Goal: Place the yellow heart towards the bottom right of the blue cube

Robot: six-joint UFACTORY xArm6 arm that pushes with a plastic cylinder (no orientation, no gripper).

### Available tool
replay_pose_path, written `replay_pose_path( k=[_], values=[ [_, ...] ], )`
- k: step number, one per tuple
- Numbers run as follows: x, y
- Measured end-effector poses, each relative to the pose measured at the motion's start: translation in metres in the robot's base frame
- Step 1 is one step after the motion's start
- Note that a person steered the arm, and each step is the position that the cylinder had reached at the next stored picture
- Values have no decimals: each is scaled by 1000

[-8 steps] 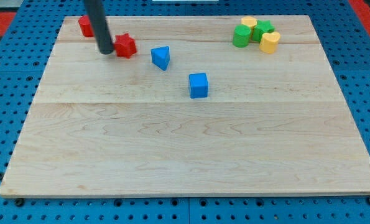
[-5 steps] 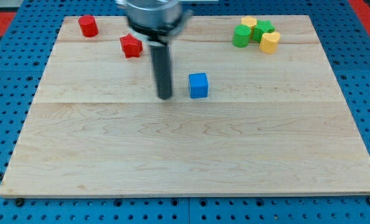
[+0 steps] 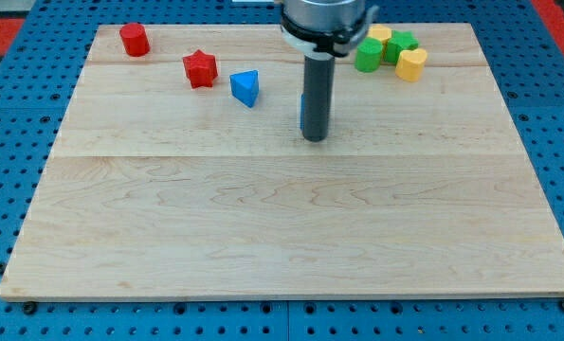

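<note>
My tip (image 3: pixel 316 138) stands on the board just in front of the blue cube (image 3: pixel 302 114), and the rod hides nearly all of it; only a thin blue strip shows at the rod's left edge. The yellow heart (image 3: pixel 411 63) lies near the view's top right, at the right end of a tight cluster with a yellow block (image 3: pixel 379 36), a green cylinder (image 3: pixel 368 55) and a green block (image 3: pixel 401 44). The heart is far to the upper right of my tip.
A blue triangle block (image 3: pixel 246 87) lies left of the rod. A red star (image 3: pixel 199 68) sits further left, and a red cylinder (image 3: pixel 135 40) near the view's top left corner. The wooden board (image 3: pixel 282 237) rests on a blue pegboard.
My tip has swept from beside the red star at the upper left, past the left side of the blue cube, to stand right in front of the cube. The blue cube and the red star have visibly moved.
</note>
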State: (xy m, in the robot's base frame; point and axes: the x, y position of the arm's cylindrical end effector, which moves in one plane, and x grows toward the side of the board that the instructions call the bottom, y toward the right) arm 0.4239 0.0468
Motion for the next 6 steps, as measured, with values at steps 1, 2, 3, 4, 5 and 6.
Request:
replay_pose_path(
  k=[1, 2, 3, 4, 5, 6],
  values=[
    [0, 51],
    [-42, 147],
    [-130, 180],
    [-176, 180],
    [-181, 129],
    [-141, 98]
  ],
)
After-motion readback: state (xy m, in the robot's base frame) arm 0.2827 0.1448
